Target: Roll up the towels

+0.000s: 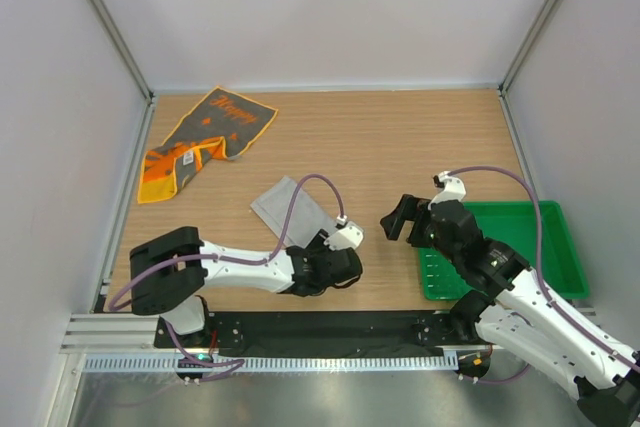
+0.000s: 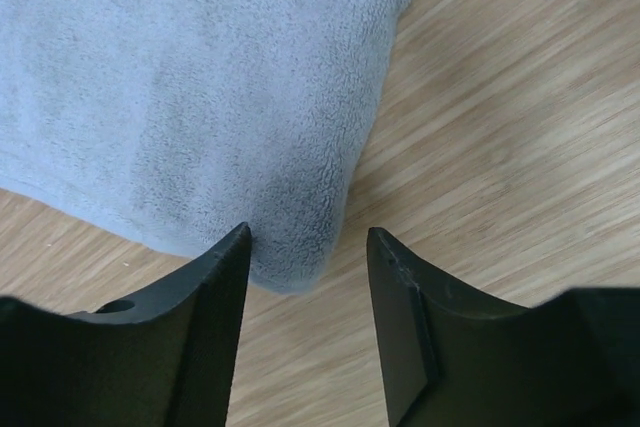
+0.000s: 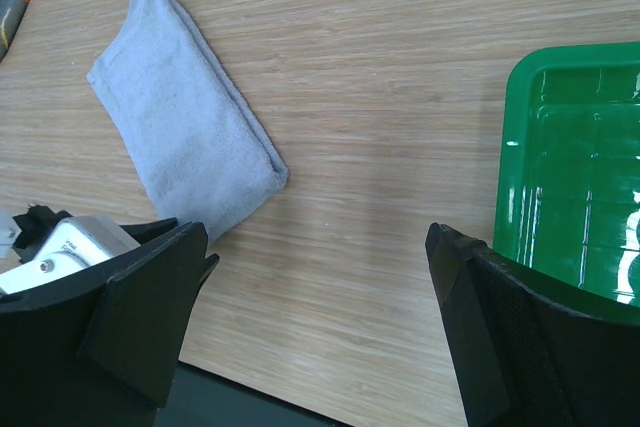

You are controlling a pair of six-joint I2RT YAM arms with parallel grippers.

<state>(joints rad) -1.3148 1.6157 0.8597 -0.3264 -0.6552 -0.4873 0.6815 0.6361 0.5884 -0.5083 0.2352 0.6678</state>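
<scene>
Straddling the near corner of the light grey towel [image 2: 200,77], our left hand [image 2: 305,237] stands about half open. One finger brushes the cloth's edge, the other sits clear of it, and nothing is pinched. Our right hand [image 3: 315,237] gapes wide and holds nothing, hovering over the counter [image 3: 380,97] just beside the green tray [image 3: 520,77]. The light grey towel lies folded and flat mid-counter, with open wood along its far and right sides. The dark grey towel with orange print [image 1: 205,132] lies rumpled in the far left corner, close to the wall rail and well apart from both hands.
</scene>
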